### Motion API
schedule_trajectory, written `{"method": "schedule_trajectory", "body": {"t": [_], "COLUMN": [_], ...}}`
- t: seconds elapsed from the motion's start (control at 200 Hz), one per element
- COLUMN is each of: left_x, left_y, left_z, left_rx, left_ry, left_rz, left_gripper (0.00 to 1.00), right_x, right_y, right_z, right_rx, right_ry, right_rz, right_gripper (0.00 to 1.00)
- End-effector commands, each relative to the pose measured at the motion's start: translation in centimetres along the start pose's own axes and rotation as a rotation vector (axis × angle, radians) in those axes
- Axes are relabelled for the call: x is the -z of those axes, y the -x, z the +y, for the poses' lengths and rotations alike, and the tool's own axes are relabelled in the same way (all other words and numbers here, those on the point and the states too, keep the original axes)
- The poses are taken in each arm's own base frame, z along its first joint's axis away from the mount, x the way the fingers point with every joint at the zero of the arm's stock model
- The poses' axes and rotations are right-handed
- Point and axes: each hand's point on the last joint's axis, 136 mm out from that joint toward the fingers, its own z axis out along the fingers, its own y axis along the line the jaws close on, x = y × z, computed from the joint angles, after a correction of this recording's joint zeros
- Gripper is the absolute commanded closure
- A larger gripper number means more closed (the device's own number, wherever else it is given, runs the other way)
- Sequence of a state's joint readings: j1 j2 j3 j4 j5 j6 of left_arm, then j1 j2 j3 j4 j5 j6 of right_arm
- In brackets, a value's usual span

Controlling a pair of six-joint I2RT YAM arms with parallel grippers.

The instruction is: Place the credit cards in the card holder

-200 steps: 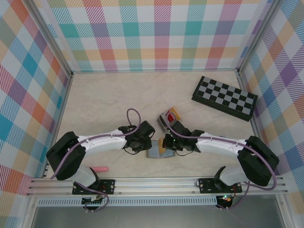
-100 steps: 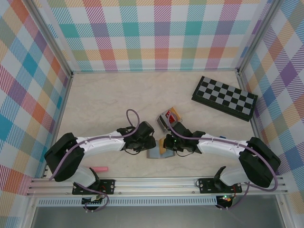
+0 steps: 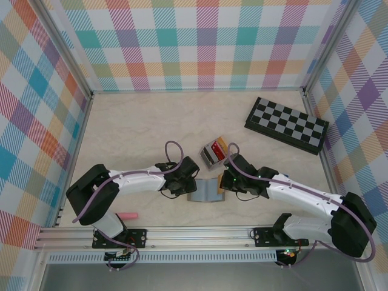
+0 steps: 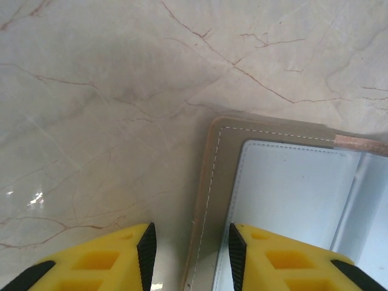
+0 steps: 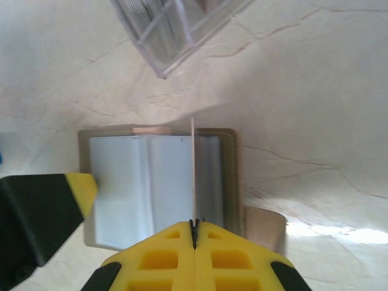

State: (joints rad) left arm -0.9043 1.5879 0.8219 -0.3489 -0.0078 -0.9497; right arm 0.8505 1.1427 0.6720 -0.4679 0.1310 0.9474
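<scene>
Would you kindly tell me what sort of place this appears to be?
Probably a robot test cell: the left arm and right arm bolted to an aluminium rail, plaid screen walls enclosing a marble-look tabletop, and a chequered board as a prop.

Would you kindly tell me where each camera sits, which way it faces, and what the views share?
Top external: above and behind the arms, looking down on the table; both arms show, left gripper and right gripper.
Left wrist: on the left arm, faces down past its open yellow fingers at the card holder edge.
Right wrist: on the right arm, faces down; its shut fingers pinch a card edge-on.
Shared: all three show the open card holder.
</scene>
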Motion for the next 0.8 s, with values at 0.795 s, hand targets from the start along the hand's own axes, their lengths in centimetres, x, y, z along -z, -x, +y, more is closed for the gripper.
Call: {"method": "schedule_trajectory", "body": {"t": [0.795], "left_x": [-0.2], "left_y": [-0.3], "left_z": [0.4], "left_rx": [-0.002], "left_ry": [0.014], "left_rz": [0.029], "left_gripper": [0.66], "right_x": [-4.7], "right_y": [-2.5], "right_z": [3.3], "right_rx": [-0.055], "right_ry": [0.228], "right_rz": [0.094], "right_gripper": [1.00]}}
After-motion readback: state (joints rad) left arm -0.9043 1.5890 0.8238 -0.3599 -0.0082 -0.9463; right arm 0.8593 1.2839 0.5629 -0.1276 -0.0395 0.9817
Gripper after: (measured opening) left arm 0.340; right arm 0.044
